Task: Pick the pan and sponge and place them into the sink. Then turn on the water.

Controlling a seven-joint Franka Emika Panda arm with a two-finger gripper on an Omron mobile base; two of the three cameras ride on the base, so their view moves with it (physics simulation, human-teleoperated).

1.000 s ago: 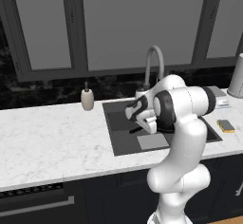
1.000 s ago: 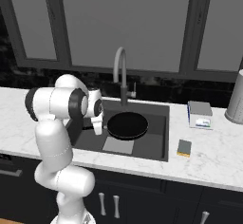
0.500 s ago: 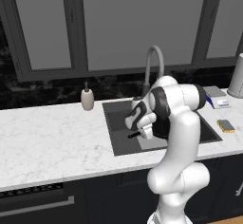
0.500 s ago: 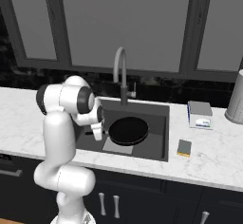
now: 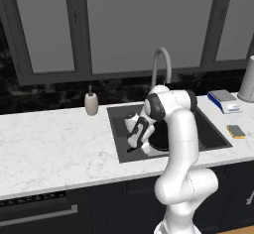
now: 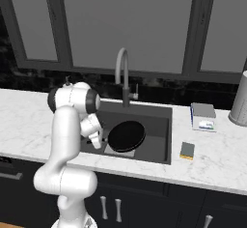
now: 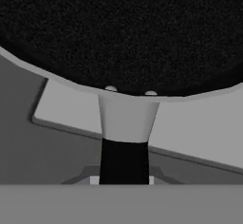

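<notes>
No legible text, label, brand, number or sign appears on any object in these three views.

Pan [image 7: 123, 33]: matt black, finely grainy inside, handle neck smooth grey. Sink [image 6: 161, 125]: matt dark grey basin, smooth. Faucet [image 6: 123, 70]: smooth grey, metallic look. Counter [image 5: 54, 148]: white veined marble, smooth. Sponge [image 6: 187, 150]: dull, yellow-edged. Robot arm [image 5: 181, 144]: glossy white.

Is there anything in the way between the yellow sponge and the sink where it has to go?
Nothing visible blocks it. The sponge lies on the counter just right of the sink, with bare marble between them. The pan is in the sink, toward its left, leaving floor free on the sponge's side.
</notes>
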